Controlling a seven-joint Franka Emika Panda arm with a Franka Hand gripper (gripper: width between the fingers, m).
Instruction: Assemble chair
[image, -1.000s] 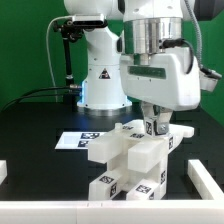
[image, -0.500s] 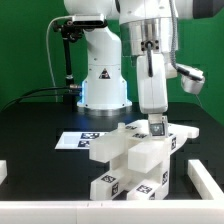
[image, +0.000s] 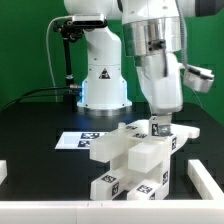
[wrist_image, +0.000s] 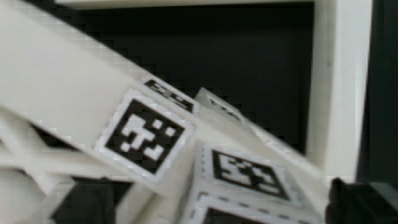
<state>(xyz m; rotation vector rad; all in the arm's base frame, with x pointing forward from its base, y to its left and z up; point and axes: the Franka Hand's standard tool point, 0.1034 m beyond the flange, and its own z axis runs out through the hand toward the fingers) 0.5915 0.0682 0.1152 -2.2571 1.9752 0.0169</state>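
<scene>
The chair (image: 128, 158) is a stack of white blocky parts with black-and-white tags, at the middle front of the black table. My gripper (image: 158, 128) points straight down onto its top right part, a small tagged white piece (image: 160, 126), and its jaws stand on either side of it. In the wrist view a white tagged part (wrist_image: 146, 135) fills the space between my dark fingers (wrist_image: 71, 200), and the gripper (wrist_image: 222, 206) is open. The part's lower end is hidden.
The marker board (image: 76, 141) lies flat on the table behind the chair, on the exterior view's left. White border rails stand at the left (image: 3, 172), right (image: 206, 181) and front edges. The robot base (image: 103, 85) is at the back.
The wrist has turned about its vertical axis while the gripper stays in the same spot on the chair's top right part. The chair stack has not moved.
</scene>
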